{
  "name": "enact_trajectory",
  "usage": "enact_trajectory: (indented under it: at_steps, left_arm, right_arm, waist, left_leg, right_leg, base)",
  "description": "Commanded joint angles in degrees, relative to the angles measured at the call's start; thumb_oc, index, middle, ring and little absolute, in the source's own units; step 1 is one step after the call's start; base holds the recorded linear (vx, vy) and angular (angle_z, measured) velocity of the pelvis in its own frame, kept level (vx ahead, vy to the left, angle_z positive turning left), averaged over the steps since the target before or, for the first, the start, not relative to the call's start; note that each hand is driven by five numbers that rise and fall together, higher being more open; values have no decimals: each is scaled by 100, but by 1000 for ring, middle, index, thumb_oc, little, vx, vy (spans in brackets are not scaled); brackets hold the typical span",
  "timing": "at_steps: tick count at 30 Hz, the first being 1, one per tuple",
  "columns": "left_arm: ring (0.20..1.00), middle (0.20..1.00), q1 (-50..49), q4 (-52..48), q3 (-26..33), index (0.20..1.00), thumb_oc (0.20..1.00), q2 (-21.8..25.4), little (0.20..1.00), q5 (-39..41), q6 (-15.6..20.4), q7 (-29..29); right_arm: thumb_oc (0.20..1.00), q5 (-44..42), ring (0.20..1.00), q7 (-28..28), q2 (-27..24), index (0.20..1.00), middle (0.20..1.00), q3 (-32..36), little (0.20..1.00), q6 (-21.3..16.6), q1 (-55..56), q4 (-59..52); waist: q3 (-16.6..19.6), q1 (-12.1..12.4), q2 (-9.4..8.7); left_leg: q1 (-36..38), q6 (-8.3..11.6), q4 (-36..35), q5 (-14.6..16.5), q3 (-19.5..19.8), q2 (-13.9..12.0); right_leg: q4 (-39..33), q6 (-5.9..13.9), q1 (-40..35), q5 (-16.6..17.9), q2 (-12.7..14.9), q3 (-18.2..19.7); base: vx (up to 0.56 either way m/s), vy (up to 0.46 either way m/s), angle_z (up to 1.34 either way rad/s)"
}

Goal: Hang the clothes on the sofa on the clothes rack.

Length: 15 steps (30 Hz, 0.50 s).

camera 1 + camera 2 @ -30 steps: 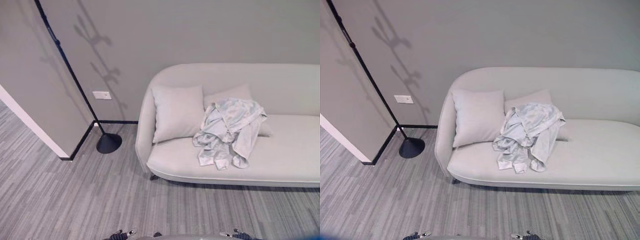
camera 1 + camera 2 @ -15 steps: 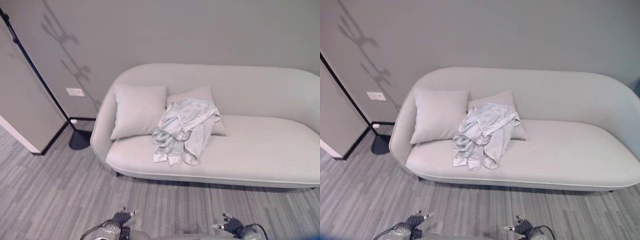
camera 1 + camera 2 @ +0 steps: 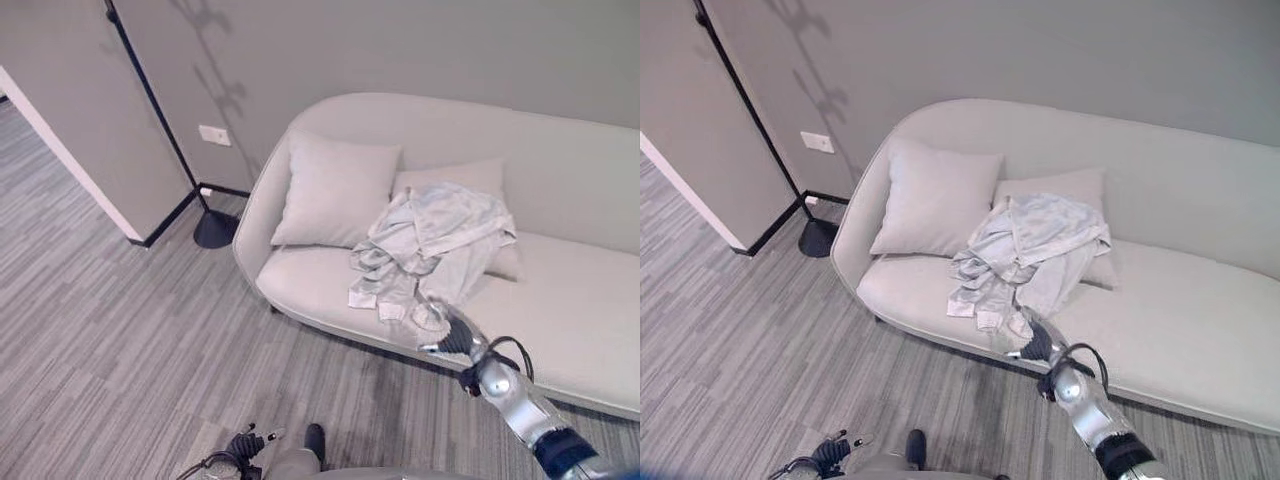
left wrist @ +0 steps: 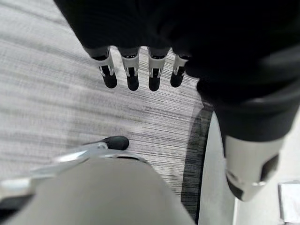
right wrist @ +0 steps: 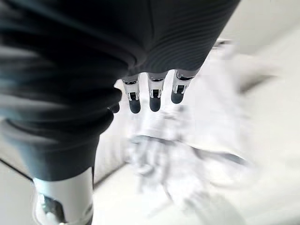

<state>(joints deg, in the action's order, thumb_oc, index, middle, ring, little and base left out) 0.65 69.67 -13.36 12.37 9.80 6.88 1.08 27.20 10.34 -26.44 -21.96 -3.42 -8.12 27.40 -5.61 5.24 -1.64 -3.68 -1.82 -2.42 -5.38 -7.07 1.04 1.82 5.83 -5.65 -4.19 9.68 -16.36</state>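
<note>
A crumpled pale blue-grey garment (image 3: 432, 250) is seen lying on the seat of a light grey sofa (image 3: 560, 330), draped partly over the smaller of two cushions (image 3: 470, 180) and just beside the larger cushion (image 3: 333, 190). The right hand (image 3: 452, 332) is extended over the sofa's front edge, near the garment's lower hem; its fingers (image 5: 154, 101) are held straight and apart, and nothing is held in them. Contact with the cloth cannot be confirmed. The left hand (image 3: 243, 443) is held low over the striped grey carpet (image 3: 110, 340), with fingers (image 4: 132, 79) straight and holding nothing. A black rack pole (image 3: 155, 105) with a round base (image 3: 216, 229) stands by the wall, left of the sofa.
</note>
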Motion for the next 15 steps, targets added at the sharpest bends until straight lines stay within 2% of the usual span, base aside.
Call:
enact_trajectory:
  at_steps: [1,3,5,6,8,9,10,11,13,15]
  left_arm:
    - [1000,1000,218,64,35,1000,1000,33,1000,-138,156,70]
    - [1000,1000,196,130,142,1000,1000,83,1000,-131,163,84]
    - [1000,1000,215,168,216,1000,1000,124,1000,-103,149,124]
    - [1000,1000,222,169,223,1000,1000,123,1000,-103,149,124]
    - [1000,1000,248,200,235,1000,1000,162,1000,-135,104,166]
    - [1000,1000,249,250,257,1000,1000,217,1000,-156,78,200]
    - [1000,1000,229,270,290,1000,1000,249,1000,-134,68,201]
    - [1000,1000,213,294,336,1000,1000,278,1000,-115,73,193]
    - [1000,1000,240,336,380,1000,1000,299,1000,-72,82,202]
    - [1000,1000,251,354,370,1000,1000,280,1000,-86,89,208]
  right_arm:
    - [1000,762,1000,612,-51,1000,1000,-225,1000,-17,-352,237]
    - [1000,1279,1000,838,-131,1000,1000,-373,1000,95,-538,555]
    - [1000,1576,1000,1071,-146,1000,1000,-491,1000,278,-815,1010]
    - [1000,1575,1000,1081,-140,1000,1000,-499,1000,275,-832,1027]
    - [1000,1758,1000,1238,-113,1000,1000,-558,1000,494,-1079,1364]
    - [1000,1964,1000,1374,-93,1000,1000,-622,1000,707,-1285,1724]
    - [1000,2148,1000,1390,-139,1000,1000,-677,1000,799,-1329,1810]
    - [1000,2321,1000,1393,-194,1000,1000,-751,1000,873,-1336,1889]
    - [1000,2454,1000,1430,-356,1000,1000,-777,1000,957,-1407,2005]
    - [1000,2487,1000,1458,-407,1000,1000,-803,1000,982,-1449,2037]
  waist:
    - [38,222,-148]
    - [-6,279,-204]
    - [-74,314,-208]
    - [-64,314,-204]
    - [-126,327,-148]
    - [-188,378,-92]
    - [-194,390,-69]
    - [-218,377,-59]
    - [-224,301,-13]
    - [-228,275,2]
  left_leg:
    - [-323,141,194,-58,70,-323]
    - [-215,51,172,84,87,-193]
    - [-121,-63,189,200,101,-77]
    - [-147,-67,193,187,96,-85]
    - [-15,-173,212,298,114,-35]
    - [151,-228,170,389,106,-41]
    - [260,-242,120,414,124,-35]
    - [416,-235,35,440,163,7]
    - [672,-186,-122,466,347,13]
    - [754,-152,-167,479,421,6]
  right_leg:
    - [212,157,-161,387,155,323]
    - [574,263,-69,512,270,329]
    - [1126,374,108,855,399,356]
    - [1119,372,133,875,391,363]
    - [1736,404,323,1164,484,374]
    - [2293,434,616,1281,604,266]
    - [2386,406,730,1278,615,199]
    - [2382,359,822,1114,570,175]
    - [1992,231,1017,789,287,189]
    - [1645,202,999,740,180,197]
  base:
    - [150,171,35]
    - [149,177,13]
    - [111,162,11]
    - [87,145,16]
    - [140,171,18]
    - [203,174,14]
    - [227,139,12]
    - [226,56,6]
    - [252,-11,12]
    - [146,-52,32]
